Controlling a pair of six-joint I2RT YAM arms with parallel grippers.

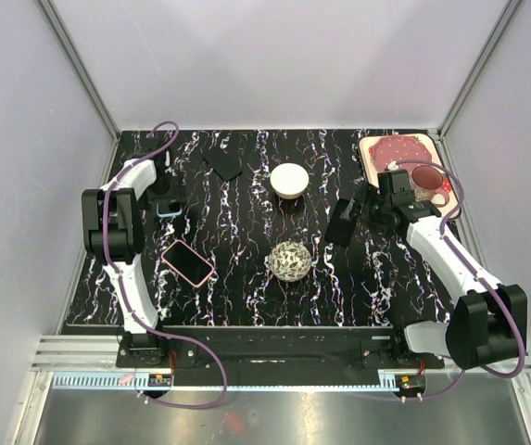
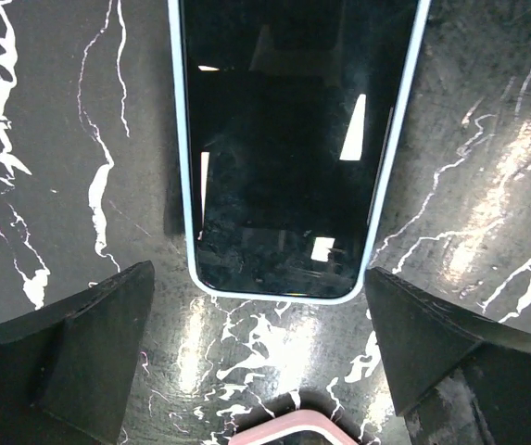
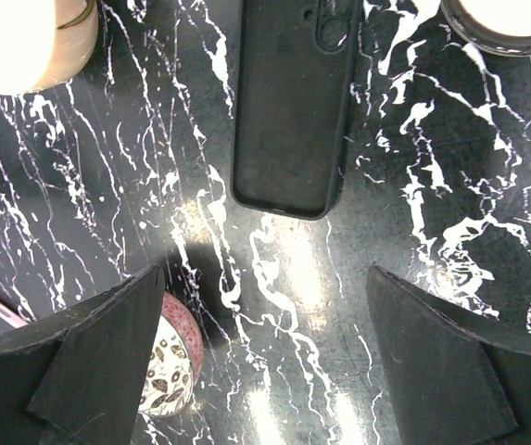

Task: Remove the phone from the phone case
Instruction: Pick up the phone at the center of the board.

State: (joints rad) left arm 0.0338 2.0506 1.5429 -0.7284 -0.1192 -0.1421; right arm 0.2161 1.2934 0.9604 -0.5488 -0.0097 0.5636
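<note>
Phone (image 2: pixel 284 139) lay screen-up on the table (image 2: pixel 52 139), top centre of your left wrist view, with no finger touching it. Your left gripper (image 2: pixel 258 274) stood wide open over its lower end. Black case (image 3: pixel 293 102) lay empty at the top centre of your right wrist view, and your right gripper (image 3: pixel 265 271) was spread wide too, holding nothing.
</note>
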